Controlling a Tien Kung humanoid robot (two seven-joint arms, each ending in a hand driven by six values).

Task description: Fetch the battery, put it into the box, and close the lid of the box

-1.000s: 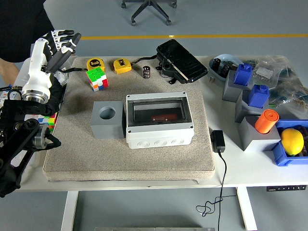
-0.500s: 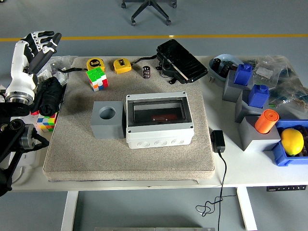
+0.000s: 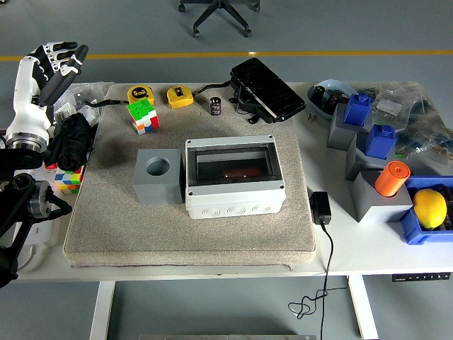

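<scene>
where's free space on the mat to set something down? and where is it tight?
Free: the mat strip between the box and the table's near edge, and the patch left of the gray block. Also right of the box, up to the mat's edge. Tight: the far edge with cube, tape measures, battery and black case; the table's right end is cluttered.

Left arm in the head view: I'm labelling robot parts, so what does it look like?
The left arm has a white forearm shell ending in a silver metal ring, with black jointed links below. Its left hand is white with black fingers.
</scene>
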